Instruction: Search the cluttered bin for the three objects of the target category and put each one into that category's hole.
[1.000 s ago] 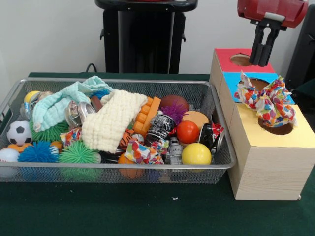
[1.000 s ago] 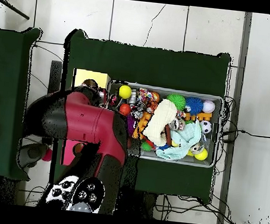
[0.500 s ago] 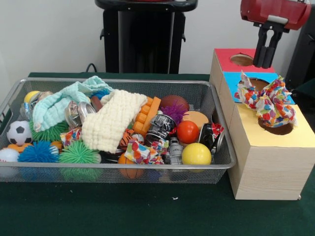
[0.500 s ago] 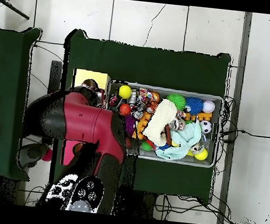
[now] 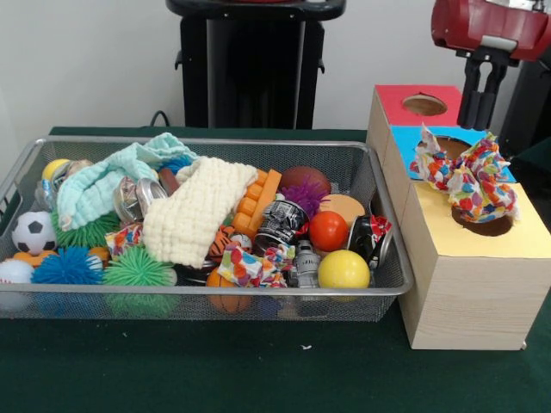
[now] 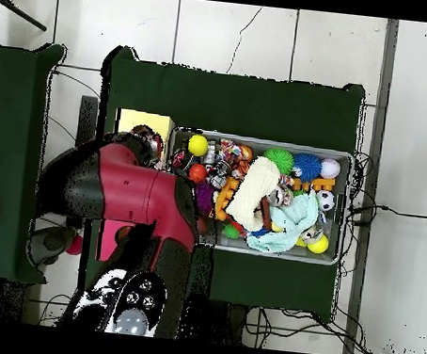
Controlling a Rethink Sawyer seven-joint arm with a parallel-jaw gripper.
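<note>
Hovering gripper (image 5: 481,110): black fingers hanging close together above the wooden box, nothing held between them.
Confetti cloths on box (image 5: 465,176): bunched over the blue section's hole and the yellow section's hole.
Confetti cloth in bin (image 5: 255,266): crumpled near the front wall, beside a yellow ball (image 5: 343,269).
Bin (image 5: 215,292): silver wire mesh, left of the wooden box (image 5: 465,284), crowded with toys.
Cream waffle cloth (image 5: 196,208): draped mid-bin.

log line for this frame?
gripper: empty, above boxes | confetti cloth: draped at yellow hole, not in | confetti cloth in bin: front | bin: cluttered
</note>
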